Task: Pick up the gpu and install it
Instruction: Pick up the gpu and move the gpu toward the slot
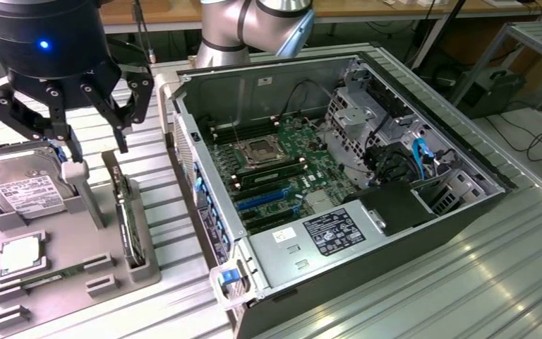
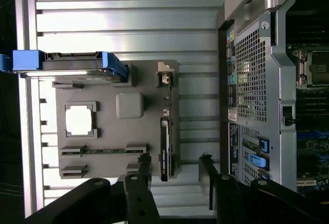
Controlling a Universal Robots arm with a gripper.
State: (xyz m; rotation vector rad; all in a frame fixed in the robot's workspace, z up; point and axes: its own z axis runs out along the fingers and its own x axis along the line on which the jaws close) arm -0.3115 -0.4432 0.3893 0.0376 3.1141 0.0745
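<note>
**A:** Where is the gripper (image 1: 97, 148) at this moment?

**B:** At the exterior view's left, hanging over the far part of the grey holder tray (image 1: 101, 258). Its black fingers (image 1: 118, 134) are spread apart with nothing between them, so it is open and carries nothing.

**A:** And the gpu (image 1: 126, 212)?

**B:** It stands on its edge in a slot along the tray's right side in the exterior view, the side nearest the computer case (image 1: 188, 134). It sits below the gripper and a little nearer, and no finger touches it. In the wrist view the gpu (image 2: 165, 149) is a thin dark strip whose end reaches into the gap between the two fingertips (image 2: 145, 168).

**A:** What else does the tray hold?

**B:** A hard drive (image 1: 17, 187) in a blue carrier on the far left, a processor (image 1: 22, 256) in a square pocket nearer, and a memory stick (image 1: 50, 277) nearer again.

**A:** The case?

**B:** It lies open on the ribbed aluminium table (image 1: 459, 282), just beside the tray on the exterior view's right. The green motherboard (image 1: 281, 159) faces upward inside it. The gpu is in the tray, not in the case
</note>
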